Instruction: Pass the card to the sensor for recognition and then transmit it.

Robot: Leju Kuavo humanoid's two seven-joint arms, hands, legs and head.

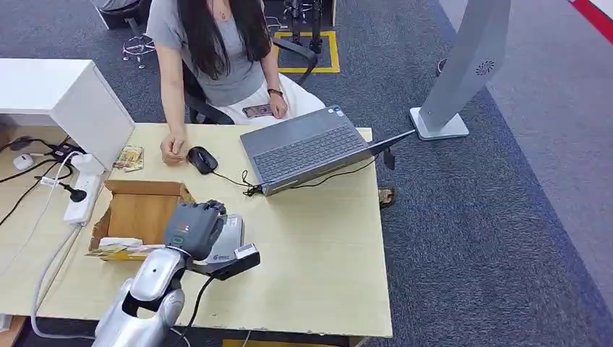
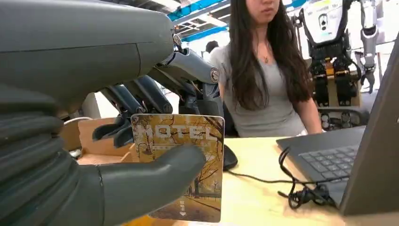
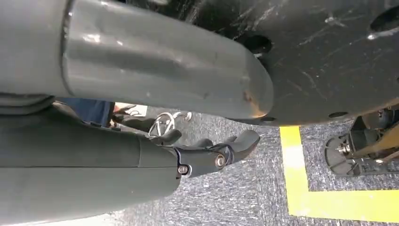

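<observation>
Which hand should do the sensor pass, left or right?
Left. The left hand already holds the card between thumb and fingers, over the table by the sensor. The right hand hangs empty above the floor.

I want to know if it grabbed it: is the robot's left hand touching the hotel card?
Touching. The left wrist view shows the left hand pinching the card, thumb pressed across its face.

Glossy printed card (image 2: pixel 188 155), matt grey plastic left hand (image 2: pixel 94 141)
</observation>
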